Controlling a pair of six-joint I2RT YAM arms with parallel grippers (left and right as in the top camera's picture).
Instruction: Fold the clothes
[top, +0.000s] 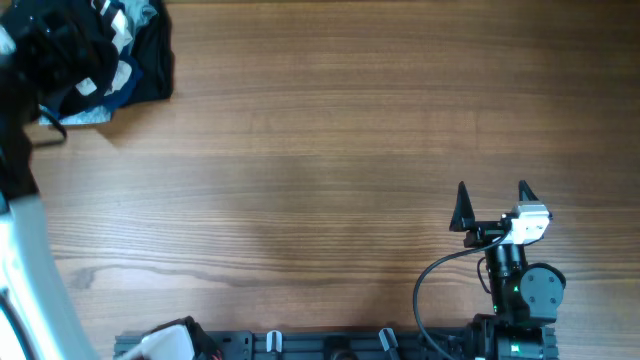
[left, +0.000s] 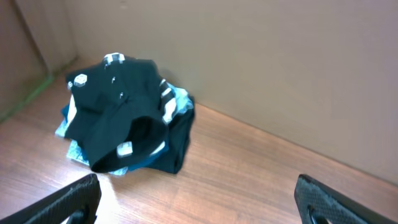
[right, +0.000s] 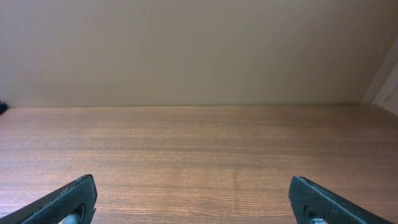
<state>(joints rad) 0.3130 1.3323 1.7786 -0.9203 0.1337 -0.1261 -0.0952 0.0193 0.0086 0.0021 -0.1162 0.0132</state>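
The clothes (top: 145, 55) lie as a crumpled heap at the table's far left corner. The heap is black fabric with small white patches, over light blue and white cloth. In the left wrist view the heap (left: 118, 106) sits ahead and to the left of my left gripper (left: 199, 199). That gripper is open and empty over bare wood, short of the heap. In the overhead view my left arm runs up the left edge and its jaws blend into the dark cloth. My right gripper (top: 492, 205) is open and empty at the front right, also shown in its wrist view (right: 193, 199).
A beige wall (left: 280, 62) stands just behind the heap and along the table's far edge (right: 186, 106). The wooden tabletop (top: 330, 150) stretches between the two arms. The arm mounts and cables (top: 440, 290) sit at the front edge.
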